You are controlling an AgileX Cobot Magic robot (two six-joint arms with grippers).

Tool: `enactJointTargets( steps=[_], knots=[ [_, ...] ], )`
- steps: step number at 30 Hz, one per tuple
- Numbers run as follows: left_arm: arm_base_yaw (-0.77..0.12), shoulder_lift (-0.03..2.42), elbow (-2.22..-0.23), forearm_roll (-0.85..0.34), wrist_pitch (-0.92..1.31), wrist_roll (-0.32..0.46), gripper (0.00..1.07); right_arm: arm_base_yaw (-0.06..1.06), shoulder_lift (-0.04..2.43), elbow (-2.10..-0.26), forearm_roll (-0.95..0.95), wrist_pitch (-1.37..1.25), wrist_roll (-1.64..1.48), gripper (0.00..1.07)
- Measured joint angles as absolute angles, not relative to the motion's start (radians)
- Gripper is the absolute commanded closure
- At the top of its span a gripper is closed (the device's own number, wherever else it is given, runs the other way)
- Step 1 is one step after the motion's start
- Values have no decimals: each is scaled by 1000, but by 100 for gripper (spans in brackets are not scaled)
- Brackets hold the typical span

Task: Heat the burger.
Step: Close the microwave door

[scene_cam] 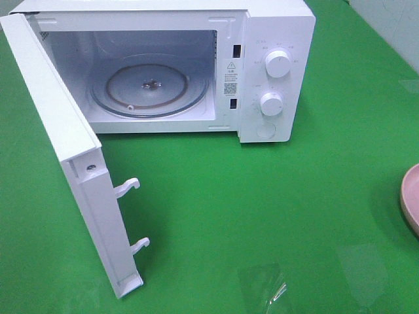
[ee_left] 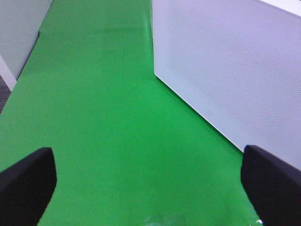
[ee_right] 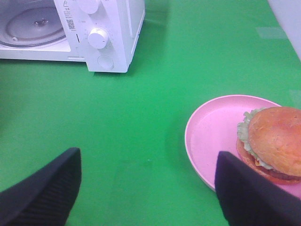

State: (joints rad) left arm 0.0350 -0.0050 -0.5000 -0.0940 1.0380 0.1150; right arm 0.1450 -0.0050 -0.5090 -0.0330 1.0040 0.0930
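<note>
Burger on plate, microwave open
The burger [ee_right: 275, 141] sits bun-up on the pink plate [ee_right: 211, 132] beside the empty, spread right hand [ee_right: 148, 188]; left hand [ee_left: 148, 179] likewise spread; microwave [scene_cam: 275, 72] turntable [scene_cam: 150, 85] bare.

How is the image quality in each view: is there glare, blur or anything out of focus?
Exterior high view: sharp, with pale glare patches on the green table near its front edge. Left wrist view: the microwave door is soft and the fingertips blurred. Right wrist view: the burger is fairly clear, the near fingertips blurred.
</note>
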Motion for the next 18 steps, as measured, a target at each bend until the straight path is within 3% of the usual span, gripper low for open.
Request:
enactJointTargets(
  steps=[18],
  knots=[
    [35, -5, -500, -94, 1038, 115, 7, 145, -5, -509, -32, 1004, 97, 31]
  ],
)
